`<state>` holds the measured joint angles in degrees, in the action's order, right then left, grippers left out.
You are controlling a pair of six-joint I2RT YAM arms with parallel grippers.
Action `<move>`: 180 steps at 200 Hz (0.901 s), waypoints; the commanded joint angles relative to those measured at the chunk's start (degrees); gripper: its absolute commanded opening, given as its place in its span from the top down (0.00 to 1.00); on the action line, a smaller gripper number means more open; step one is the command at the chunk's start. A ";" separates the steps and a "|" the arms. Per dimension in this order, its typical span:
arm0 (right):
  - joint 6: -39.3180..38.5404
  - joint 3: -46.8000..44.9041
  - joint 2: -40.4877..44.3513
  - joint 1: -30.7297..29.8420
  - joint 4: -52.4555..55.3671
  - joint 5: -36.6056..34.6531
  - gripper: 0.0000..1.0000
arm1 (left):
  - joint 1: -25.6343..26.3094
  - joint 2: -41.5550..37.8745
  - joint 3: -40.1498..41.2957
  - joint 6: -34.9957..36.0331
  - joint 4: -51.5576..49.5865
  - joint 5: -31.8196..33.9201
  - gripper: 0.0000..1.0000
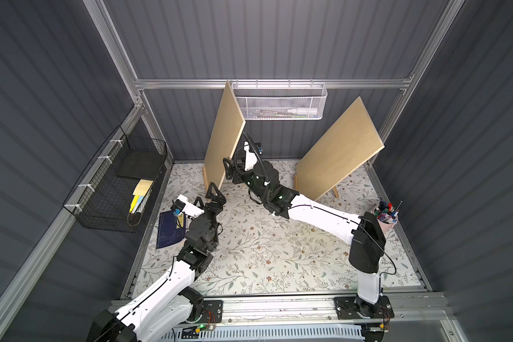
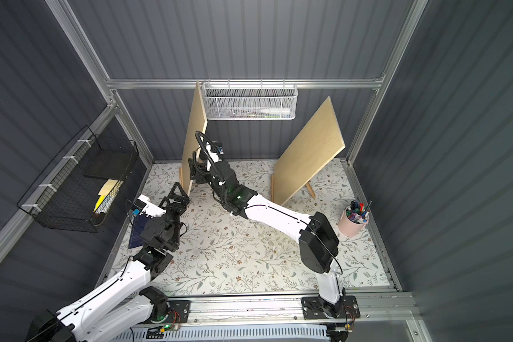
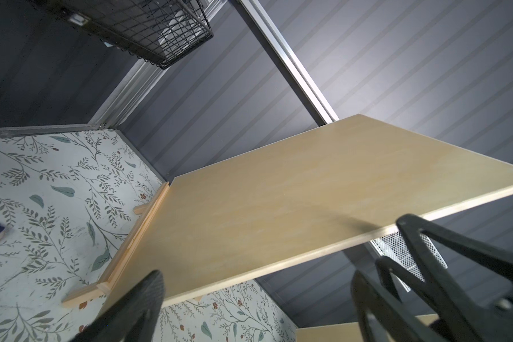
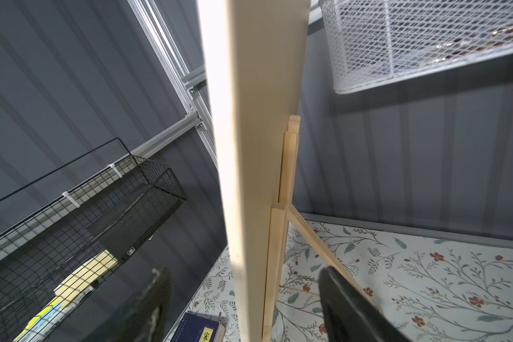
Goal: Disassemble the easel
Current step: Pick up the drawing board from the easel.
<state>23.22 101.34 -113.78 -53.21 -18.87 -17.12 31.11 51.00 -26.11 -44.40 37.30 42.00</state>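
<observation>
Here, right claw point(image 4: 243, 271) wide astride board point(image 4: 258, 118).

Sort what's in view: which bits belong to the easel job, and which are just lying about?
Job: board between the right fingers, its wooden stand.
Lying about: second easel, pen cup, book, black basket, white basket.
</observation>
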 commanded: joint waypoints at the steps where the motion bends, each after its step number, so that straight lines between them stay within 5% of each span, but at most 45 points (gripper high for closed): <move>1: 0.52 3.69 -1.44 1.25 -3.52 0.49 0.25 | 0.15 -0.64 -1.24 0.19 1.96 -0.15 0.01; 25: 0.64 5.23 -3.82 2.02 -6.01 1.72 0.32 | 0.16 -0.96 -1.12 0.50 2.78 -0.66 0.01; 113: -0.19 12.71 -12.35 2.85 -12.39 3.61 0.35 | 0.16 -0.29 -0.15 1.37 5.24 -2.89 0.01; 153: -0.31 15.57 -14.88 3.11 -13.51 3.38 0.44 | 0.18 -0.42 0.57 1.52 6.29 -3.56 0.01; 180: -0.46 17.35 -16.10 3.11 -13.73 3.26 0.59 | 0.17 -0.20 0.35 1.60 6.12 -3.77 0.01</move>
<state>23.64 116.09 -128.97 -50.50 -30.17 -13.78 31.09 50.54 -25.91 -44.10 41.98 38.94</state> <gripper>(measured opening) 0.453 0.994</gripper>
